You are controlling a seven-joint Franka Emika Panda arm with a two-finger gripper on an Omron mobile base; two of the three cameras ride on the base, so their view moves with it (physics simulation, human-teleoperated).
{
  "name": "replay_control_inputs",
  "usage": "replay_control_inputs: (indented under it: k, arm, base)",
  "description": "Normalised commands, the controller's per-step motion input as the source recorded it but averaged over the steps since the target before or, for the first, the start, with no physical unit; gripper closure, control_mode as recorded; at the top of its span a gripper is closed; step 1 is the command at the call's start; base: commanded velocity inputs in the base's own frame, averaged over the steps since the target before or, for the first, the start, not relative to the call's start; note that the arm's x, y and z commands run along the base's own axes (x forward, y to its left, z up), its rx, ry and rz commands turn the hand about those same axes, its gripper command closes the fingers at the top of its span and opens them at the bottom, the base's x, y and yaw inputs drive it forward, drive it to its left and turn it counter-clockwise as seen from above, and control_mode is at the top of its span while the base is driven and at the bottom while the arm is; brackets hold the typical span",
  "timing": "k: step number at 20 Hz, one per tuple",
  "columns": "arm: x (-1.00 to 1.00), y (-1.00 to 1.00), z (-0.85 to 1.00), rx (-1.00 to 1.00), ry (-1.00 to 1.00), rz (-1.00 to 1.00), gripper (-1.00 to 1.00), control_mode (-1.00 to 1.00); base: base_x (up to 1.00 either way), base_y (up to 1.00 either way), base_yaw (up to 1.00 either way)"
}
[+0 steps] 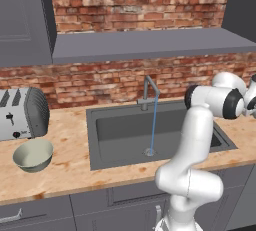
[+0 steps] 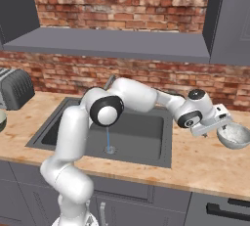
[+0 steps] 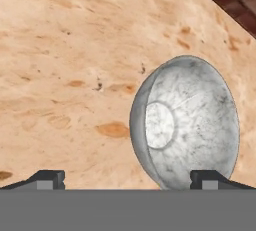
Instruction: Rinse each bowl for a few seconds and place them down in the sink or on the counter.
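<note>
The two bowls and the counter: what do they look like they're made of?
Speckled bowl: probably glazed stoneware, grey-white with dark flecks, dull sheen. Cream bowl: looks like smooth ceramic, pale inside, grey-green outside. Counter: seemingly sealed wood, tan-orange grain with darker blotches.

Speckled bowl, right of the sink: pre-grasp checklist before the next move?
1. Gripper open: ok.
2. Speckled bowl on the counter, not held: ok.
3. Bowl centred between the fingertips: not ok; in the hand view it sits toward one fingertip.
4. Tap running into the sink: ok.
5. Cream bowl waiting by the toaster: ok.
</note>
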Motion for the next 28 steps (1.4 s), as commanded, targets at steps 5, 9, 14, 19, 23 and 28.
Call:
replay_control_inputs:
  k: [5,9,14,19,23,28]
  arm:
    - [0.13,-0.13,-0.08,0.00,0.03,0.00,-1.00,-1.00]
    - [0.15,-0.08,-0.12,0.00,0.04,0.01,-1.00,-1.00]
    - [0.16,-0.11,-0.09,0.00,0.03,0.03,-1.00,-1.00]
    - [0.18,-0.15,-0.07,0.00,0.01,0.04,-1.00,-1.00]
    - [0.09,-0.14,-0.13,0.01,0.03,0.03,-1.00,-1.00]
    - [0.03,-0.10,-0.19,0.01,0.05,0.03,-1.00,-1.00]
  base:
    - [0.00,0.00,0.00]
    - [0.00,0.00,0.00]
    - [0.00,0.00,0.00]
    - [0.00,0.00,0.00]
    - [0.00,0.00,0.00]
    - [0.00,0.00,0.00]
